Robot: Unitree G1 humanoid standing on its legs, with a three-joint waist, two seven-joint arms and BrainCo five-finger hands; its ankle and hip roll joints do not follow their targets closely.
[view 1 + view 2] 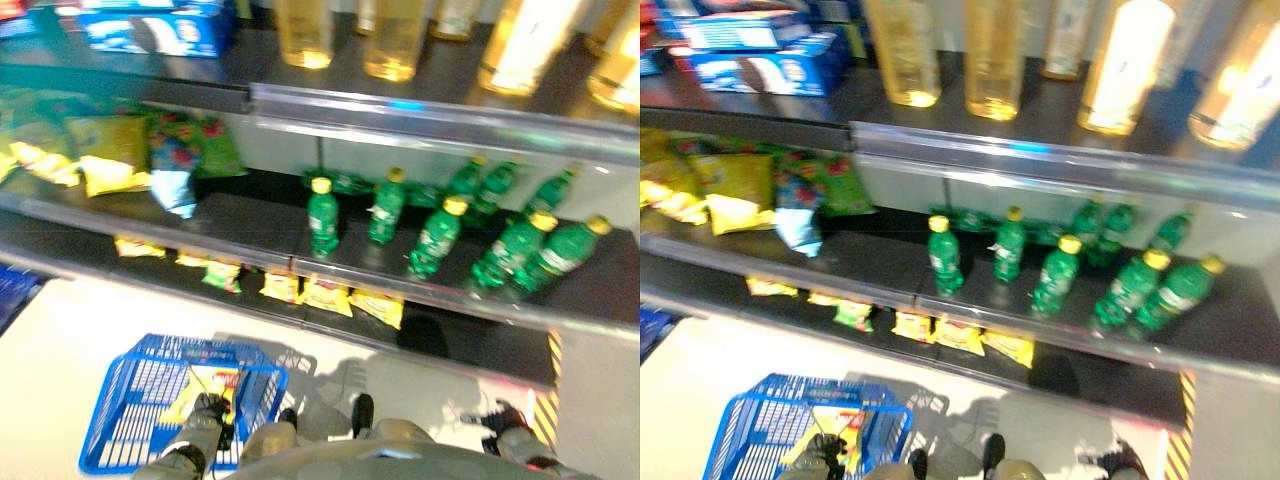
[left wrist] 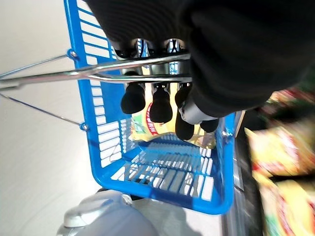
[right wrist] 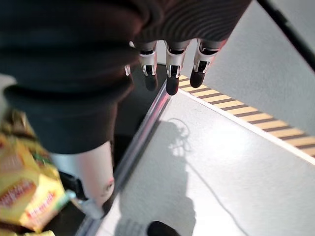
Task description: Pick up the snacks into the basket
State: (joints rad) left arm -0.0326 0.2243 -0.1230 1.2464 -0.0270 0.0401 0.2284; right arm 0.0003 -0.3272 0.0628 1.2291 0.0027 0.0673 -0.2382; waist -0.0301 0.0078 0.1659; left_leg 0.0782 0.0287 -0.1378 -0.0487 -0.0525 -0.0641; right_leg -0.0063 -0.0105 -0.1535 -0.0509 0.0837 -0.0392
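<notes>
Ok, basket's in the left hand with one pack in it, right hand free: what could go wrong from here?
1. The left hand hooks the blue basket by its thin wire handles alone; it may swing or tip as the robot leans in, shifting the yellow snack pack inside.
2. The yellow snack packs lie on the lowest shelf, under the shelf of green bottles; the open right hand could clip that shelf edge while reaching in.

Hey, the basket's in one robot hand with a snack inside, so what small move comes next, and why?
Probably reach the right robot hand, hanging empty and relaxed, toward the yellow snack packs on the lowest shelf. The left robot hand is curled on the blue basket's handle, so only the right is free.
</notes>
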